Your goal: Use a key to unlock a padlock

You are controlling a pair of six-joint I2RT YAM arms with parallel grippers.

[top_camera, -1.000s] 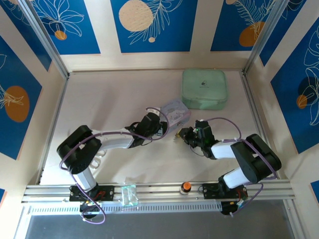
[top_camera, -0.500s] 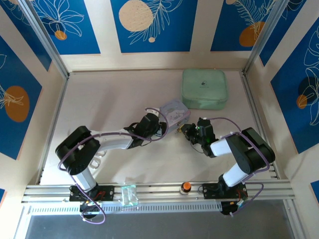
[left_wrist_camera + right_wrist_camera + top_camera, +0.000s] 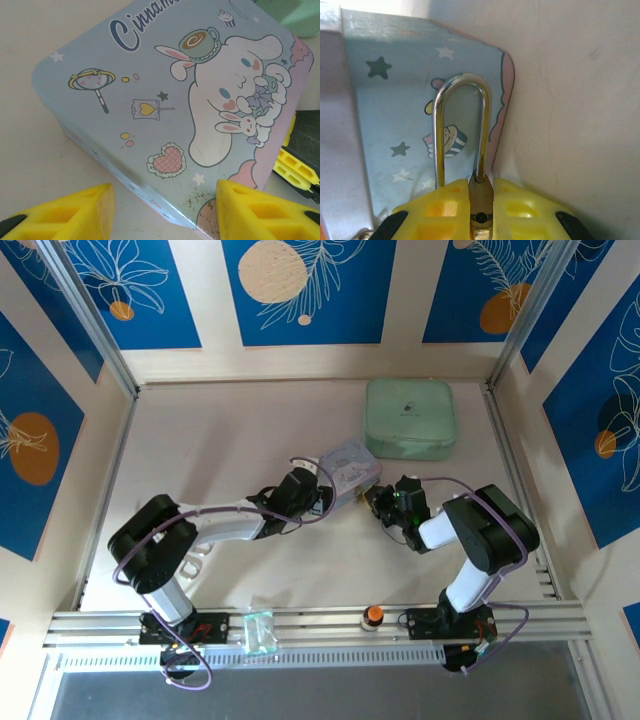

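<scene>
The right claw (image 3: 481, 192) is pinching the padlock (image 3: 481, 200) by its brass body, fingers closed tight on either side. The silver shackle (image 3: 438, 130) is sticking straight out past the fingertips, so the lock's long axis is running up the middle of the right wrist picture. The loop is pointing at the side wall of the cartoon tin (image 3: 395, 110) and standing just in front of it. Only the shackle's right leg is sitting down in the body, so the lock is looking open to me.

In the overhead picture the two claws are meeting just below the middle. The right claw (image 3: 378, 502) is sitting just right of the tin's (image 3: 350, 462) lower corner, and the left claw (image 3: 320, 500) just left of it. The padlock is therefore lying to the right of the left claw, across that corner.

The left claw (image 3: 162, 200) is standing about half open with nothing in it, its yellow fingers (image 3: 75, 212) straddling the tin's (image 3: 165, 90) near corner at the bottom of its wrist picture.

I am judging that the keyhole end is facing back into the right claw, away from the left one. Where the key is lying I cannot tell.
</scene>
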